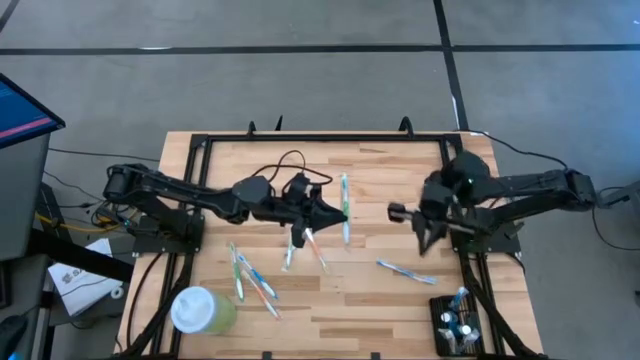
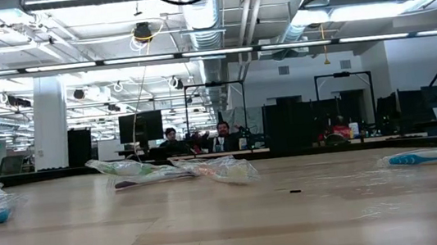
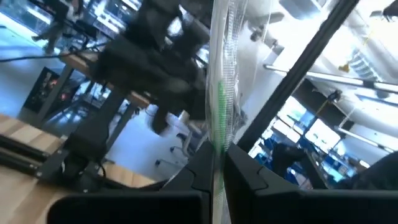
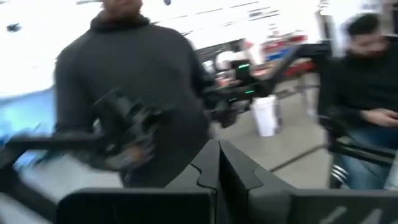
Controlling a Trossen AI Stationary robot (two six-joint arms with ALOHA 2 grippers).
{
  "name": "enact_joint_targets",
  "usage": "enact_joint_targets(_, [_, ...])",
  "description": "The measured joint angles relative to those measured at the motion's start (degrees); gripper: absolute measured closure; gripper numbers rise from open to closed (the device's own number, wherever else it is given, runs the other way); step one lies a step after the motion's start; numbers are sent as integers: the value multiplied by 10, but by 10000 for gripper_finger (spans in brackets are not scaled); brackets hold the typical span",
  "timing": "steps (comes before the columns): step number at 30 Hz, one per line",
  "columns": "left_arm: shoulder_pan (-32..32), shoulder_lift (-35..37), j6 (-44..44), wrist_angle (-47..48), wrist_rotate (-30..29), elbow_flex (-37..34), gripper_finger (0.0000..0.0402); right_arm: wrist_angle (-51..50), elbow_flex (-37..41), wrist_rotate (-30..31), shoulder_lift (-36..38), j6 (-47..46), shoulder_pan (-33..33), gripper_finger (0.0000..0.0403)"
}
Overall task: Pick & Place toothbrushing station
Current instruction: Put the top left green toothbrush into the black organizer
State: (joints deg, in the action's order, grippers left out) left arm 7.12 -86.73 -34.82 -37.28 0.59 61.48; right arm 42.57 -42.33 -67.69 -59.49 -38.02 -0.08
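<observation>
Gripping wrapped toothbrush, left tool mid-table

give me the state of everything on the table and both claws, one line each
left claw: shut on a green toothbrush in clear wrapper, raised over the table's middle
right claw: shut, empty, raised at the table's right side
small black rectangular holder with grid top: at the near right corner, some items standing in it
pale green cup with white lid: standing upright, near left corner
loose wrapped toothbrushes: flat on the wooden table
</observation>
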Motion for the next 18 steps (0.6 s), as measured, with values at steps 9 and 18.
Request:
enact_joint_targets(9, [28,0,29,3,-72,20,395,-2,12,20,-1,-117,62,403])
enact_joint_targets(18, [39,0,31,61,-87,20,395,-218,12,84,24,-404,61,403])
